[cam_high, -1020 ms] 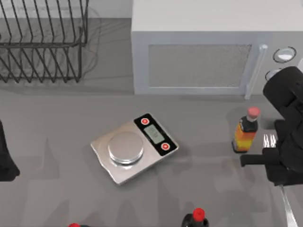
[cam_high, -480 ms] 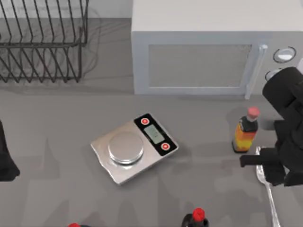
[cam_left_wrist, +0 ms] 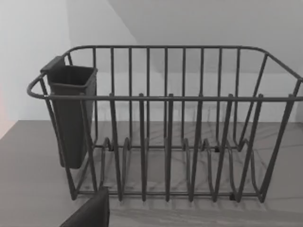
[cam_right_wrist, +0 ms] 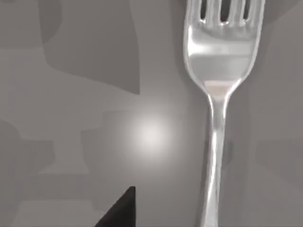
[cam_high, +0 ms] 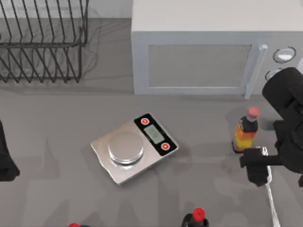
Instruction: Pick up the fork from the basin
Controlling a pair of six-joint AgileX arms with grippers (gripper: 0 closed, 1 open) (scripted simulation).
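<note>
The shiny silver fork (cam_high: 271,201) lies flat on the grey tabletop at the right, tines toward the back, just right of the sauce bottle (cam_high: 246,133). In the right wrist view the fork (cam_right_wrist: 220,52) is seen close up, tines and neck sharp. My right gripper (cam_high: 258,169) hovers low over the fork's neck and is open, with one dark fingertip (cam_right_wrist: 120,210) beside the handle and a gap between them. A pale strip that may be the basin's rim (cam_high: 109,8) runs along the back left. My left arm (cam_high: 5,163) rests parked at the left edge.
A microwave (cam_high: 199,56) fills the back right. A black wire dish rack (cam_high: 42,42) with a dark cutlery cup (cam_left_wrist: 71,118) stands back left. A silver kitchen scale (cam_high: 132,149) sits mid-table. A red-capped bottle (cam_high: 198,216) stands at the front edge.
My right gripper has swung left and forward over the fork's neck. The fork now lies a little further left and forward than a second ago. The left arm is still.
</note>
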